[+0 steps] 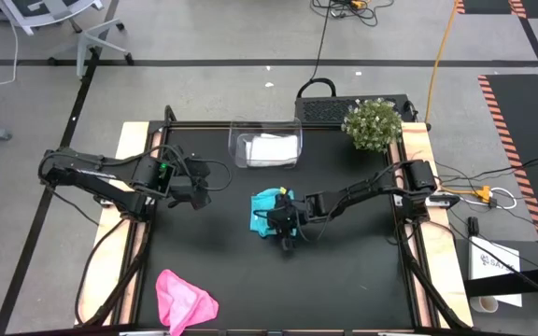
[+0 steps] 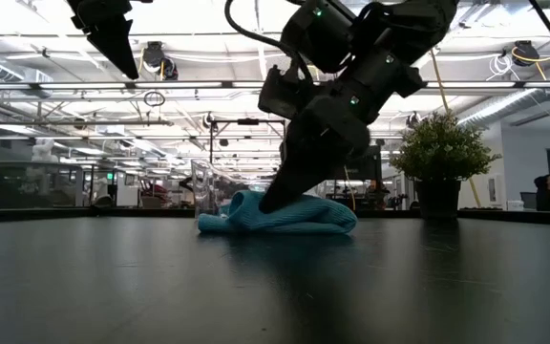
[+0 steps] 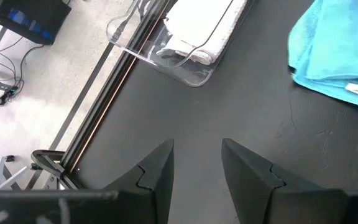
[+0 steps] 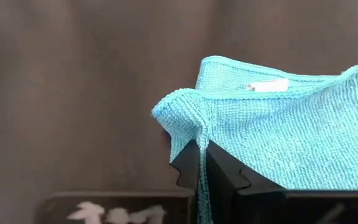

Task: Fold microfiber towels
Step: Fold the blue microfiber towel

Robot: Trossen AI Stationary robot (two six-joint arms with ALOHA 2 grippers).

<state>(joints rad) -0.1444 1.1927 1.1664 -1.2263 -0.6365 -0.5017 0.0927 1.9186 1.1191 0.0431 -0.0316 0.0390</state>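
Note:
The teal towel lies bunched on the black table's middle; it also shows in the low view. My right gripper stands over the towel's near side, shut on it. The pink towel lies crumpled at the near edge, left of centre. The grey-white towel lies folded inside the clear tub at the far edge. My left gripper hovers open and empty left of the teal towel, high above the table. My right gripper pinches a raised fold at the teal towel's corner between its two fingers. The fingers slant down onto it from above. The cloth stands up a little at the fingers and hangs slack from them; the rest lies on the table.
A potted plant stands at the far right corner. The tub sits at the far edge beyond my left gripper. Wooden rails border the table's left and right sides. Bare black surface lies near and right.

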